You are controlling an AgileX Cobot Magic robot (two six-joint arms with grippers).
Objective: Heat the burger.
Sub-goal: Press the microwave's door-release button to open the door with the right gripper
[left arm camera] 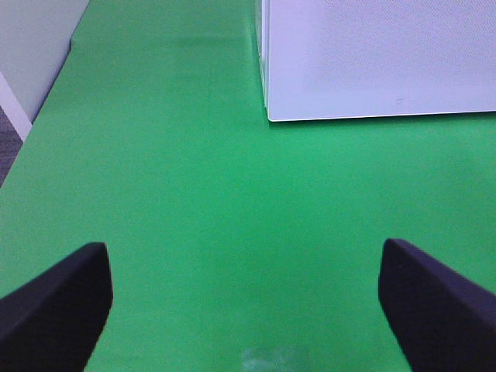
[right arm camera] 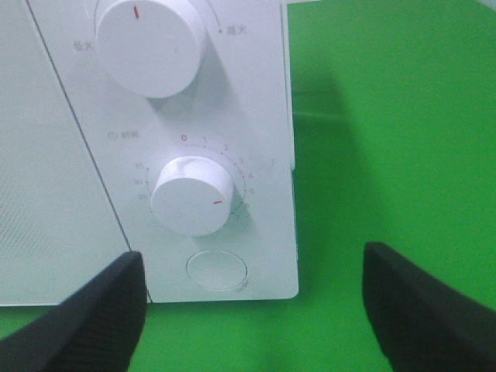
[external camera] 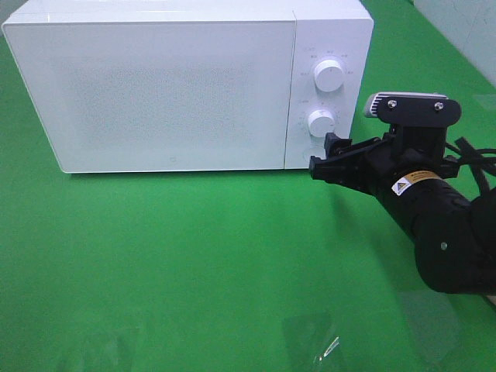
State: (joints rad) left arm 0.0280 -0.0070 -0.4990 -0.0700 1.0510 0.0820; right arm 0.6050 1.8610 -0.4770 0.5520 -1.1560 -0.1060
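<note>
Green desk (external camera: 194, 256), closed white microwave (external camera: 155, 85); my right end effector (external camera: 324, 153) hangs wide and empty by its lower dial (external camera: 320, 122), my left end effector (left arm camera: 242, 252) wide too.

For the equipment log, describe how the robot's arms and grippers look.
The right arm is black and bulky with rounded joints, a yellow-and-white warning label, a pale grey camera on a black bracket, and black cables. The right gripper and left gripper have plain black wedge-shaped fingers. The left arm is unseen.
</note>
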